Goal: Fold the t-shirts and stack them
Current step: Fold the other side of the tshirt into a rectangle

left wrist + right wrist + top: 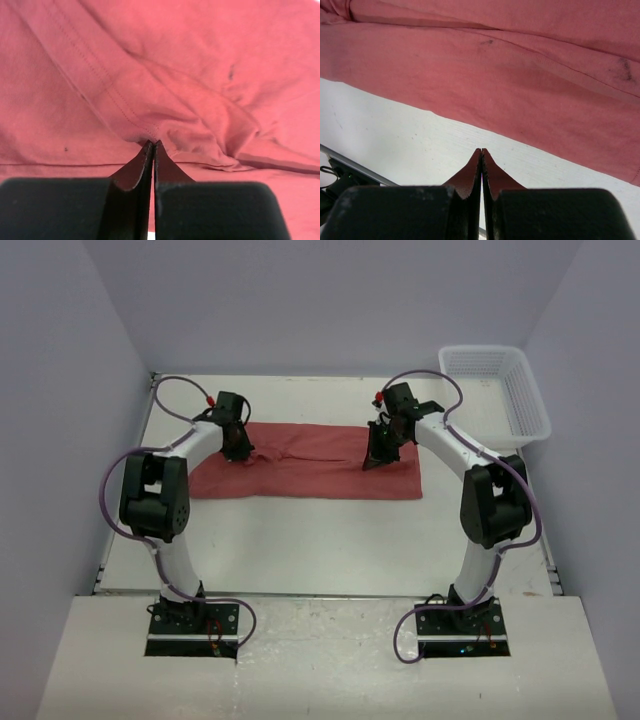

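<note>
The t-shirt lay on the far half of the table as one wide, flattened band running left to right, with its near edge straight and its left part creased. Only one t-shirt could be made out.

The left gripper stood over the band's left part. In the left wrist view, red cloth filled the frame. The left gripper had its fingers pressed together. A stitched hem and several folds converged at the tips and the cloth puckered there, so a fold appeared to be pinched.

The right gripper stood over the band's right part. In the right wrist view, the right gripper had its fingers closed against each other. The tips were seen against bare white table, apart from the shirt's edge. No cloth was visible between them.

A white mesh basket sat at the far right corner, well apart from the shirt.

Hidden or unclear:
- The overhead view did not show the finger gaps, since both wrists covered them.
- The sleeves and collar could not be identified.
- Whether the band was one layer or several could not be told.
- Both wrist views cut the shirt off at the frame edges.
- Dark specks marked the cloth in both wrist views.
</note>
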